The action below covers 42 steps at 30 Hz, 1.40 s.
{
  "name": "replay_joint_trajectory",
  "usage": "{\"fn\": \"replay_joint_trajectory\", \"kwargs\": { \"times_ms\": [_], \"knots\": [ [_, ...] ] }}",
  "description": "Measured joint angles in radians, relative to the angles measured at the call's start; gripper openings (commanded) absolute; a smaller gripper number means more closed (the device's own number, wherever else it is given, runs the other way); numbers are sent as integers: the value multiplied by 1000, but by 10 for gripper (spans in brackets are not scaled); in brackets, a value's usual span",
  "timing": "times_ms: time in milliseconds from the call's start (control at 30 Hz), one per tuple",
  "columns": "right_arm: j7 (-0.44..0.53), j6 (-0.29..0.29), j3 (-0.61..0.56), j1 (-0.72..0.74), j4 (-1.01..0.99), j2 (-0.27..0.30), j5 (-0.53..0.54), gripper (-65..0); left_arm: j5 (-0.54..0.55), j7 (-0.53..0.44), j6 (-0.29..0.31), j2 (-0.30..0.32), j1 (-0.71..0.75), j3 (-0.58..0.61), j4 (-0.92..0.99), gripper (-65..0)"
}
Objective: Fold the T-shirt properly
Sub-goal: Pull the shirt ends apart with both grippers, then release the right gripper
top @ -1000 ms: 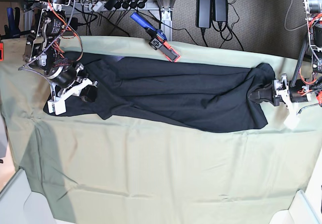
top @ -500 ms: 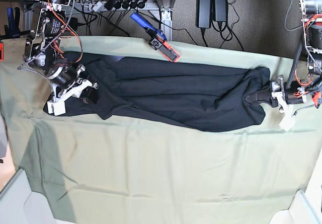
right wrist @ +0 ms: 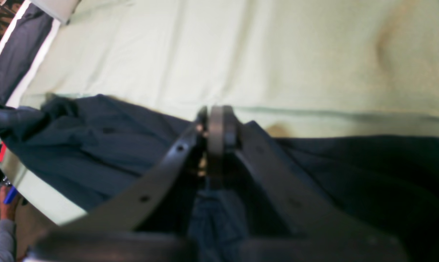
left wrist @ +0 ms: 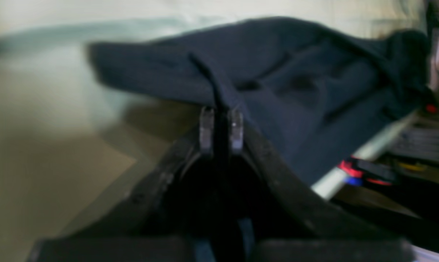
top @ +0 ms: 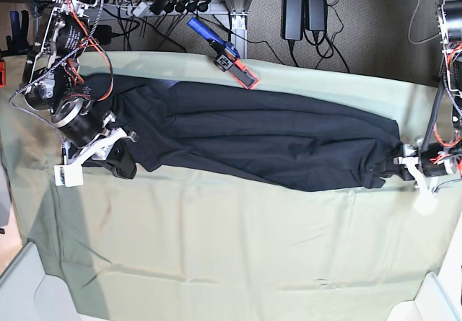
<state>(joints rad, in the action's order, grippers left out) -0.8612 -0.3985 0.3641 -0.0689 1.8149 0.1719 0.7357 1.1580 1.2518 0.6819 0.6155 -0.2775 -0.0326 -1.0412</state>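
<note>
The black T-shirt [top: 253, 137] lay stretched lengthwise across the far part of the table [top: 231, 256], which was covered by a pale green cloth [top: 216, 227]. Only the left arm held an end, probably so its pull would draw the shirt flat before a fold. The left fingers [left wrist: 221, 123] were pinched tight on a ridge of shirt fabric. The right fingers [right wrist: 216, 127] were also pressed together, with no shirt cloth between them. Compared with a second earlier, only the end at the left arm had been drawn outward and toward the table's near side, so the shirt looked longer and tauter, with a narrower bunch at the left arm's end.
</note>
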Motion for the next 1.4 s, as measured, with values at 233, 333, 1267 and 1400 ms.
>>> {"fn": "replay_joint_trajectory", "kwargs": {
  "times_ms": [233,333,1267,1400],
  "knots": [
    [-8,0,0,0,0,0,-3,-650,-130,-112,0,48,2,0,0,-650],
    [-11,0,0,0,0,0,-3,-650,-102,-82,0,64,2,0,0,-650],
    [-23,0,0,-1,0,0,-11,-650,-123,-89,-1,47,81,-3,2,-343],
    [-23,0,0,-1,0,0,-11,-650,-81,-59,-1,15,80,-6,1,-344]
  ]
}}
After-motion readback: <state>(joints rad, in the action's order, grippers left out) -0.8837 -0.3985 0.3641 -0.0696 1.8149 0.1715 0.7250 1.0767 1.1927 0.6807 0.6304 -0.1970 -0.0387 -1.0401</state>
